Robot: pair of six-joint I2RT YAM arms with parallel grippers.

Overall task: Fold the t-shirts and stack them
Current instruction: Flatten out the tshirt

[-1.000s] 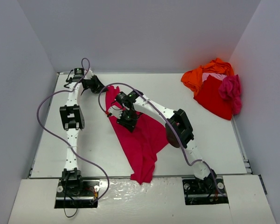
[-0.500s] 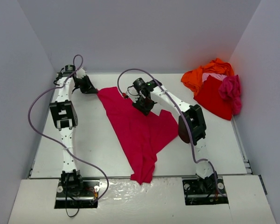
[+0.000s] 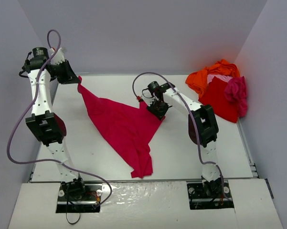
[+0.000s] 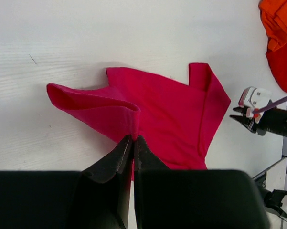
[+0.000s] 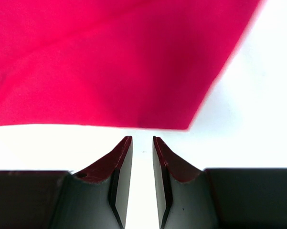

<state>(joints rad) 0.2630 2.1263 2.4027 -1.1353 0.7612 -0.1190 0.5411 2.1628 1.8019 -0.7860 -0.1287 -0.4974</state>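
The right gripper (image 5: pixel 142 138), fingers slightly parted and empty, hovers just beside the 3 o'clock corner of the crimson cloth t-shirt (image 3: pixel 124 126), while the left gripper (image 4: pixel 133 138) pinches its raised far corner, its long axis running 5 to 11 o'clock.

White table (image 3: pixel 95 152) in middle. Grey back wall (image 3: pixel 143 38) behind table. Grey left wall (image 3: pixel 5 191) beside table's left edge. Grey right wall (image 3: pixel 277 119) beside table's right edge. White board (image 3: pixel 148 205) along table's near edge. Thin metal strip (image 3: pixel 245 148) down table's right edge. Tiny dark mark (image 4: pixel 33 58) on table top.
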